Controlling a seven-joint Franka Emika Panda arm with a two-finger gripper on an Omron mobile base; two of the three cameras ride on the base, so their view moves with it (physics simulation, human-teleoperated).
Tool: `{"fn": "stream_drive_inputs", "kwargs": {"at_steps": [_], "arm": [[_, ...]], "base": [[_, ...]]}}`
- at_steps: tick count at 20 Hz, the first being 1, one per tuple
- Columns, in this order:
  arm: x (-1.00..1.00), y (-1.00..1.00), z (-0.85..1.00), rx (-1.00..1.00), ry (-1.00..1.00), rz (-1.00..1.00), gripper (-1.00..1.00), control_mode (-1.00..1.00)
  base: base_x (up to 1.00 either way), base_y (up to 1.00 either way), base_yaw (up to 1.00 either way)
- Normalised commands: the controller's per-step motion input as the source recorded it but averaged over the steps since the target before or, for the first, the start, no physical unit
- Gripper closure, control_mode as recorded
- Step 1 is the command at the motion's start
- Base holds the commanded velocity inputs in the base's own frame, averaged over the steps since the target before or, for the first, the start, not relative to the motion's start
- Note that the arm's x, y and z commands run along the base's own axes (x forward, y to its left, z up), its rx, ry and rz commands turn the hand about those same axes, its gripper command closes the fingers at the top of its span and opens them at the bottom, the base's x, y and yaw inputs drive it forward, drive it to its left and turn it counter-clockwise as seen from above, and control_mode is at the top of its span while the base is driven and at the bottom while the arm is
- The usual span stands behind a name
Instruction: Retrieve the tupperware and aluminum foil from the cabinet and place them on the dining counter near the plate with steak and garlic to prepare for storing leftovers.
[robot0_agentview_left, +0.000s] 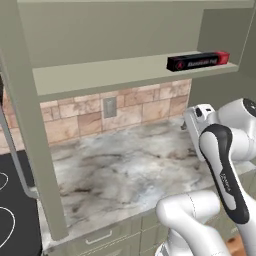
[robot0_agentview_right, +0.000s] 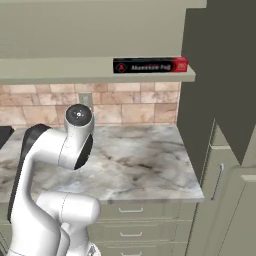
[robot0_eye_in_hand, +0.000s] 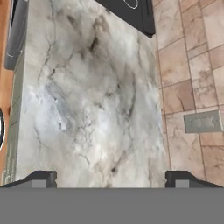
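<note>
While aluminum foil (robot0_agentview_left: 198, 61) sits upper right on the cabinet (robot0_agentview_left: 125, 75) shelf, pincer (robot0_eye_in_hand: 111, 178) is spread wide over marbled desk (robot0_eye_in_hand: 87, 109).

The arm (robot0_agentview_left: 220, 165) is built of glossy white, rounded shells with dark bands. In the left base view, a long black inlay with small pale lettering is seen running down one link, edged in white. A boxy white hand section with small dark details is seen above that link. In the right base view, the arm (robot0_agentview_right: 55, 165) is capped by a round dark grey disc with a small pale mark at its centre, and a black band is seen along the curved link below that disc. The fingertips (robot0_eye_in_hand: 41, 178) are dark, blocky, each with a grey pad.
</note>
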Motion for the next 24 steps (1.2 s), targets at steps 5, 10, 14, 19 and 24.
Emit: {"fn": "stream_drive_inputs", "kwargs": {"at_steps": [5,10,14,19,24], "arm": [[0.24,-0.02,0.0,0.0,0.07,0.03,-1.0,-1.0],[0.0,0.0,0.31,-0.11,-0.07,0.07,-1.0,-1.0],[0.0,0.0,0.53,-0.25,-0.12,0.06,-1.0,-1.0],[0.2,0.0,0.56,-0.23,-0.07,0.01,-1.0,-1.0],[0.4,-0.01,0.55,-0.21,0.0,0.02,-1.0,-1.0]], "base": [[0.36,-0.08,0.04],[0.0,0.0,0.0],[0.0,0.0,0.0],[0.0,0.0,0.0],[0.0,0.0,0.0]]}}
